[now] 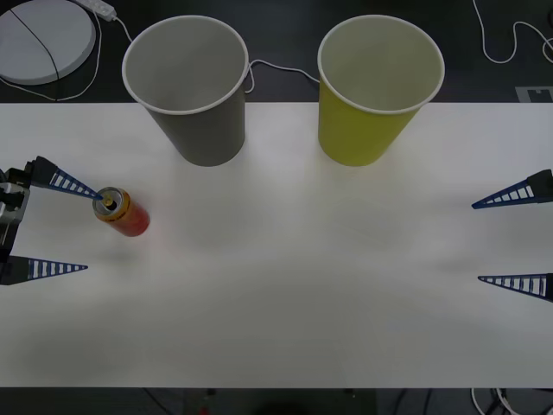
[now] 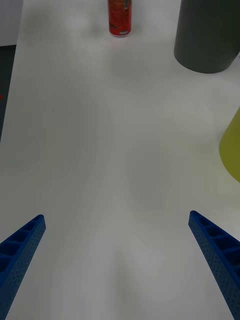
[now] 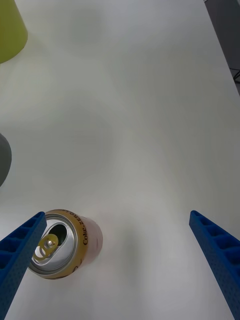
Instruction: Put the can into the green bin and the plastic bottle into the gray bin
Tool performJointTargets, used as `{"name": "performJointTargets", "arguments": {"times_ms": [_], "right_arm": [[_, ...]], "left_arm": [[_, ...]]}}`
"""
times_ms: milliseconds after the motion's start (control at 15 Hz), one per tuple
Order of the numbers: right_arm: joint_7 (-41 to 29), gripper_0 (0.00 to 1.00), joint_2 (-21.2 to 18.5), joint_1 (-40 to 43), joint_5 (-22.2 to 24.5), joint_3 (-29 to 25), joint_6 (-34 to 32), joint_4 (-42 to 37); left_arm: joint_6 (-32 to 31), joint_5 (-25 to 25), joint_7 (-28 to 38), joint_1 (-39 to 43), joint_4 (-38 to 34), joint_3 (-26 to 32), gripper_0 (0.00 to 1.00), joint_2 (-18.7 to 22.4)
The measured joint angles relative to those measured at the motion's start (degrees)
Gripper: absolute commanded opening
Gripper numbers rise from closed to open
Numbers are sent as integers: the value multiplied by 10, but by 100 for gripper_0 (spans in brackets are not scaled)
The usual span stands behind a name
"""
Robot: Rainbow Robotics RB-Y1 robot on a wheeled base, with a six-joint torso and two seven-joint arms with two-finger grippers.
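One finger of the wide-open left gripper (image 1: 82,229) overlaps the cola can (image 1: 121,212) top — closing off-centre risks tipping it. Right gripper (image 1: 477,242) waits, fingers apart.

In my right wrist view, the top edge cuts the small red-orange drink can (image 2: 120,17) and the large gray cup-shaped bin (image 2: 207,35).

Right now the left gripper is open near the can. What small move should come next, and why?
Probably shift the left gripper sideways toward the far edge of the table so the can sits midway between its fingers. The can stands upright on the table, but against one finger, with the other finger far off, so closing now might tip it.
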Motion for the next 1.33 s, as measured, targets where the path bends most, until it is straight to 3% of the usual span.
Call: {"name": "performJointTargets", "arguments": {"times_ms": [800,1000,1333], "right_arm": [[0,100,0,0,0,0,0,0],[0,100,0,0,0,0,0,0],[0,100,0,0,0,0,0,0]], "left_arm": [[0,3,14,-20,-5,-29,100,3],[7,38,25,-11,12,-26,100,3],[36,133,27,-7,117,-25,100,3]]}}
